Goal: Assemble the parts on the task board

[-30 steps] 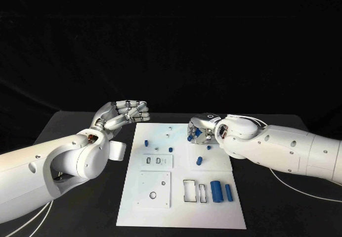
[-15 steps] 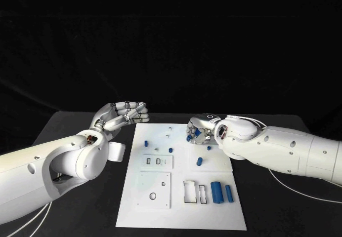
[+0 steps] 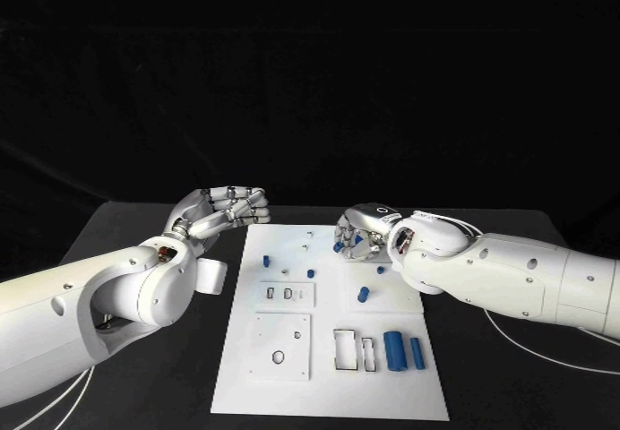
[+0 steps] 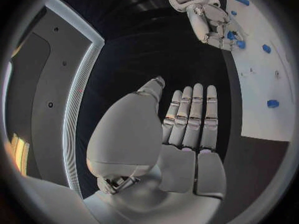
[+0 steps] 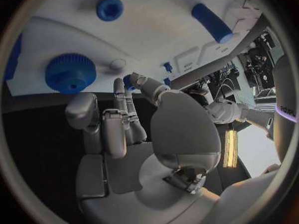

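Observation:
The white task board (image 3: 330,394) lies in the middle of the black table. My right hand (image 3: 362,236) hovers over its far right corner and pinches a small blue part (image 5: 127,80) between thumb and fingertips; the same hand (image 4: 209,17) also appears in the left wrist view. My left hand (image 3: 228,207) hangs off the board's far left corner, fingers (image 4: 190,115) curled in with nothing in them. Loose blue parts lie on the board: a peg (image 3: 265,261), another peg (image 3: 310,270), a short cylinder (image 3: 363,292) and two longer cylinders (image 3: 391,349) near the front right.
A blue toothed knob (image 5: 70,73) and a round blue piece (image 5: 109,7) sit on the board near my right hand. Recessed white plates (image 3: 282,292) and a rectangular slot (image 3: 347,348) mark the board. Black table (image 3: 155,394) surrounds it; cables trail at the right.
My right hand has shifted slightly toward the board's far edge, still with the blue part. The left hand has barely moved.

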You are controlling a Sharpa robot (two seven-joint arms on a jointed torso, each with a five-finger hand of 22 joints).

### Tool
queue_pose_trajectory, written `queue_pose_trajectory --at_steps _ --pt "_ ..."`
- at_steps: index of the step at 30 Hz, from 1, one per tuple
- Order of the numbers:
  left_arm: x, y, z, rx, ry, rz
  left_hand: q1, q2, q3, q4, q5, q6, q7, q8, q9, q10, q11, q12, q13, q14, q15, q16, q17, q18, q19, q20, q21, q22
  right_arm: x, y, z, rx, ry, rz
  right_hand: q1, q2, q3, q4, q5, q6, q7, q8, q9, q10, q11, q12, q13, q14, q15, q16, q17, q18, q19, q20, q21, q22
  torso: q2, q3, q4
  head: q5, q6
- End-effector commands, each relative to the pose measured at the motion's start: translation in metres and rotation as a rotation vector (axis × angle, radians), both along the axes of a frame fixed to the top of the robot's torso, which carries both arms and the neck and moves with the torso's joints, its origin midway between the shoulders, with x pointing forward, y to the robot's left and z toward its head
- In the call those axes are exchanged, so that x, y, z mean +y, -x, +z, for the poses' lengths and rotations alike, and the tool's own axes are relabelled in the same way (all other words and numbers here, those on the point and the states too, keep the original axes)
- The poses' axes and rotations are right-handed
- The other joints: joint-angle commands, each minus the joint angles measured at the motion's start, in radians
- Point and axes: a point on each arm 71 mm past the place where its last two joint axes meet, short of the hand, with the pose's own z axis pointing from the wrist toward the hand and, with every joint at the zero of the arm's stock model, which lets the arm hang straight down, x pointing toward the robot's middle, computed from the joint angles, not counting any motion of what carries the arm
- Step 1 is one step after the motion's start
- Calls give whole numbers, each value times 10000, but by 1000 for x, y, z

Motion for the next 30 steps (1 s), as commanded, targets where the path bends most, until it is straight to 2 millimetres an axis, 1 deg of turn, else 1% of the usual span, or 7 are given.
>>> queue_pose_trajectory --at_steps 1,4,12,17,22,26,30 --pt "-1 0 1 20 67 -140 64 -84 28 -43 -26 -63 -1 -49 -5 -13 57 -53 -4 -9 73 -64 15 114 42 22 -45 -15 4 -1 6 -535 -574 -377 57 -3 88 57 -2 119 -155 449 712 70 -8 -26 23 555 -45 43 3 -138 -13 -56 48 12 19 -2 1 8 24" --pt "-1 0 1 35 62 -142 64 -84 28 -43 -26 -63 -1 -49 -5 -13 57 -53 -4 -9 73 -64 15 114 42 22 -45 -15 8 -3 8 -704 -660 -471 48 -17 95 73 -14 110 -159 470 749 71 -9 -40 30 554 -47 44 -1 -138 -17 -59 46 13 22 -4 3 8 34" --pt "-1 -1 1 76 42 -143 109 -91 55 -78 -10 -86 9 -66 -6 -18 66 -91 -3 -10 80 -100 19 113 43 26 -62 -31 24 -12 11 -1009 -761 -599 21 -55 136 133 -80 29 -155 499 851 48 -1 -97 44 558 -44 63 20 -139 -25 -62 49 30 47 -17 38 7 92" --pt "-1 -1 1 75 40 -151 118 -90 63 -85 -2 -90 11 -70 -6 -18 68 -100 -3 -12 83 -111 19 112 42 28 -67 -35 31 -17 11 -1084 -722 -629 16 -65 144 144 -94 10 -153 502 869 43 1 -108 46 560 -42 69 29 -141 -23 -62 54 41 49 -26 55 6 86" --pt "-2 -1 3 58 49 -188 121 -91 65 -87 2 -91 13 -71 -6 -18 69 -104 -2 -13 84 -116 19 112 42 28 -69 -37 38 -22 10 -1085 -663 -620 15 -72 165 159 -101 -21 -147 503 894 27 7 -128 48 561 -39 76 39 -143 -23 -60 59 53 75 -23 61 27 94" --pt "-3 -2 4 39 53 -210 121 -91 65 -87 2 -91 13 -71 -6 -18 69 -104 -2 -13 84 -116 19 112 42 28 -69 -37 41 -24 9 -1081 -646 -610 14 -78 176 167 -106 -42 -141 502 907 16 12 -139 49 560 -36 75 32 -141 -30 -59 52 45 76 -24 49 56 84" --pt "-3 -2 5 24 53 -222 122 -91 68 -89 4 -92 14 -72 -6 -18 70 -108 -2 -15 85 -121 20 111 40 29 -72 -39 44 -25 8 -1039 -598 -620 -12 -91 204 215 -137 -98 -127 503 952 -7 28 -163 54 564 -23 90 52 -141 -38 -52 47 46 93 -34 73 51 92"
